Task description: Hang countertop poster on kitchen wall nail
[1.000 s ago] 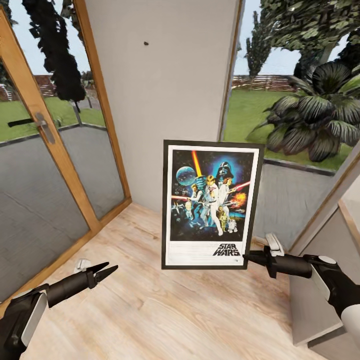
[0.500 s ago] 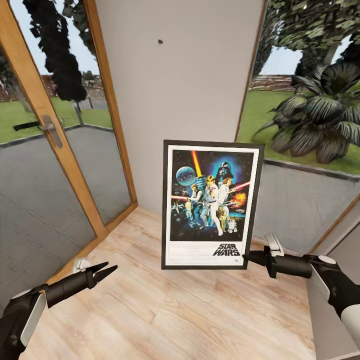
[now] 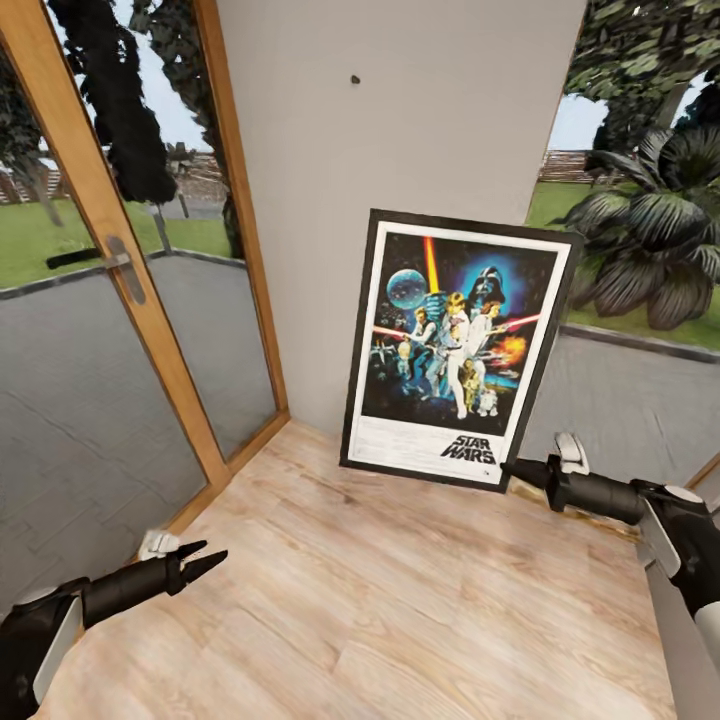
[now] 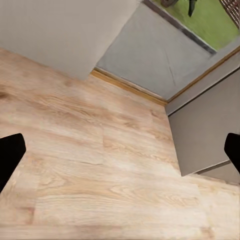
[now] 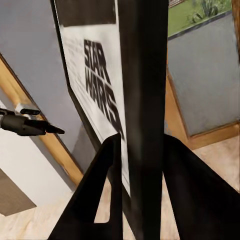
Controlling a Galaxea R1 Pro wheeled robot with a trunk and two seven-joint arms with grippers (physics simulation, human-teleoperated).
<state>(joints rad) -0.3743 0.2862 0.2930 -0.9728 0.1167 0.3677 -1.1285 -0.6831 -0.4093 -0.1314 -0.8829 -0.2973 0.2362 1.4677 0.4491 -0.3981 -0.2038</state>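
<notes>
- Head view: the poster [image 3: 460, 348] was off the floor, held upright but tilted, in front of the grey wall panel [image 3: 400, 150]. My right gripper [image 3: 512, 468] had it by the lower right corner of the frame.
- Head view: a small dark nail [image 3: 355, 79] sat on the wall panel, well above the poster's top edge. I judged the hang step not yet done; the poster needed raising.
- Head view: my left gripper [image 3: 205, 560] hung low over the wood floor [image 3: 400, 620], well apart from the poster, carrying nothing.
- Head view, room: a wood-framed glass door [image 3: 110, 300] with a handle to the left, a window with a garden plant [image 3: 650, 230] to the right.
- Left wrist view: both dark fingers [image 4: 10, 157] stood at opposite edges, wide apart, with bare floor and a grey cabinet corner [image 4: 205, 130] beyond.
- Right wrist view: the fingers [image 5: 107, 195] were clamped on the poster's black frame edge [image 5: 145, 100], one on each face; the "STAR WARS" logo [image 5: 102, 87] showed beside them.
- Handling, my judgement: stiff, flat and light, but a one-corner grip gives it leverage to swing or slip. The frame looks smooth. A hold nearer mid-edge would steady it.
- Risk, my judgement: the tilt could make the hanging point miss the nail.
</notes>
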